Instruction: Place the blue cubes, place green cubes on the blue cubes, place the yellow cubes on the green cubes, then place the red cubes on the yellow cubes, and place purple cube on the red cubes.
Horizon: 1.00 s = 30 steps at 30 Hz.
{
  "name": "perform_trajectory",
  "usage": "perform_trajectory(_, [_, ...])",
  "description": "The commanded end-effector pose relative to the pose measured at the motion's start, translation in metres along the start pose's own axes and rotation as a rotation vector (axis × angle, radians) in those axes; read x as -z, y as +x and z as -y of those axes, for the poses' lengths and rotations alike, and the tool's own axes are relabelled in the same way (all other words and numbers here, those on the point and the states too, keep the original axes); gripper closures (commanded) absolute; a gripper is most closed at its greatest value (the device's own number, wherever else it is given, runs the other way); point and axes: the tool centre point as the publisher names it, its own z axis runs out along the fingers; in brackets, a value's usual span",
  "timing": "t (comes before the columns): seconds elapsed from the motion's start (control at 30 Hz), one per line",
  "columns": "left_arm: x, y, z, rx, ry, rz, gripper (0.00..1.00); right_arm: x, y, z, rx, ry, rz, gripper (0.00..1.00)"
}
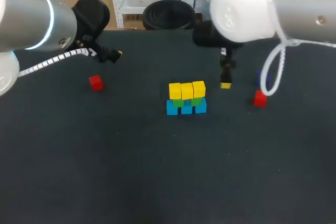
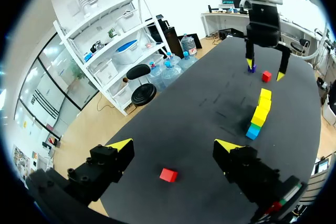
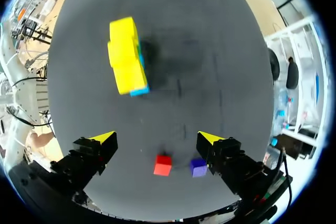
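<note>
A three-layer stack stands mid-table: blue cubes (image 1: 186,108) at the base, green cubes (image 1: 187,102) on them, yellow cubes (image 1: 187,89) on top. In the wrist views it shows as the stack (image 2: 259,113) and the yellow top (image 3: 126,56). One red cube (image 1: 95,82) (image 2: 168,174) lies left, under my open left gripper (image 2: 174,145) (image 1: 113,54). Another red cube (image 1: 260,98) (image 3: 163,165) and a purple cube (image 3: 198,167) (image 2: 252,68) lie right. My right gripper (image 3: 157,138) (image 1: 226,81) hangs open and empty above the table, right of the stack and near these two cubes.
The dark table (image 1: 157,171) has bare surface in front of the stack. A white cable loop (image 1: 274,74) from my right arm hangs over the purple cube (image 1: 261,78), partly hiding it in the head view.
</note>
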Motion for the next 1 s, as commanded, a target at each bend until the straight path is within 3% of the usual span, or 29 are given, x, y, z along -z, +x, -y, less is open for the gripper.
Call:
perform_trajectory(0.03, [0.000, 0.000, -0.001, -0.001, 0.003, 0.002, 0.00, -0.011, 0.019, -0.001, -0.017, 0.009, 0.011, 0.00])
perform_trajectory(0.33, [0.000, 0.000, -0.001, -0.001, 0.003, 0.002, 0.00, -0.040, 0.053, 0.004, -0.104, -0.048, -0.013, 0.00])
perform_trajectory(0.57, [0.000, 0.000, -0.001, -0.001, 0.003, 0.002, 0.00, -0.049, 0.076, 0.008, -0.155, -0.053, -0.019, 0.00])
perform_trajectory(1.0, [0.000, 0.000, -0.001, -0.001, 0.003, 0.002, 0.00, -0.057, 0.093, -0.008, -0.171, -0.066, -0.025, 0.05])
